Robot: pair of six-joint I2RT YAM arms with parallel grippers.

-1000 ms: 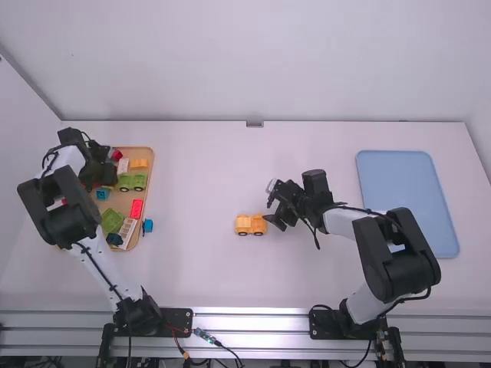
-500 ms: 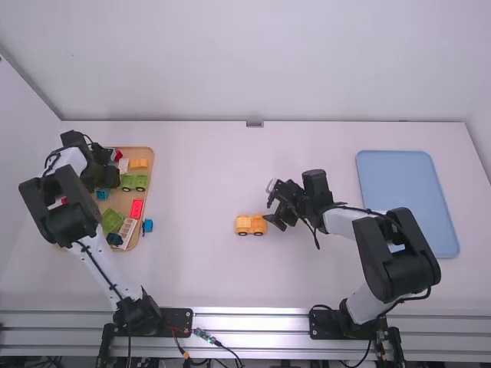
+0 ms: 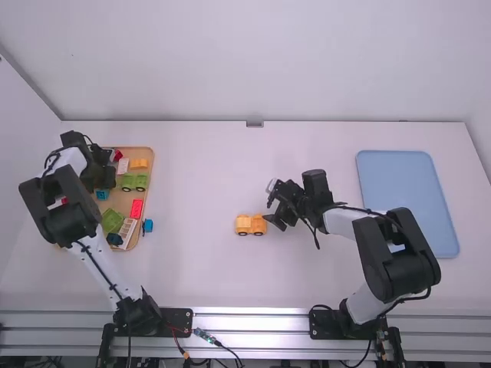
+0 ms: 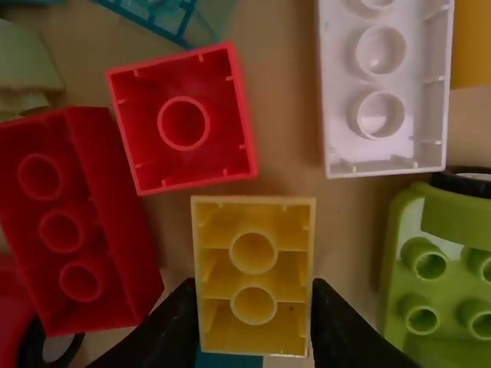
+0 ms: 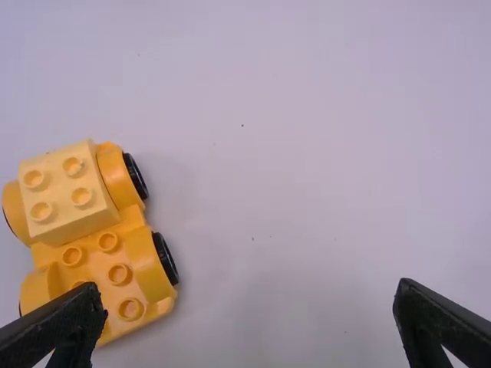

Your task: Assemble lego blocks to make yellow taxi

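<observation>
The left gripper (image 3: pixel 109 178) is covering part of the tan tray (image 3: pixel 151 166) beneath it, while in its wrist view the yellow brick (image 4: pixel 253 276) between its fingers is mostly hiding a blue piece (image 4: pixel 230 361) and the frame edge is cropping the nearby wheeled green base (image 4: pixel 399 307).

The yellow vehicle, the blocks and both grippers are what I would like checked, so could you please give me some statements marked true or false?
1. The left gripper has a yellow block between its fingers. True.
2. The right gripper is shut on a white block. False: the right gripper is open and holds nothing.
3. The yellow vehicle is on the table, outside the wooden tray. True.
4. The green blocks are on the blue tray. False: the green blocks are in the wooden tray.
5. The square red block lies with its hollow side up. True.
</observation>
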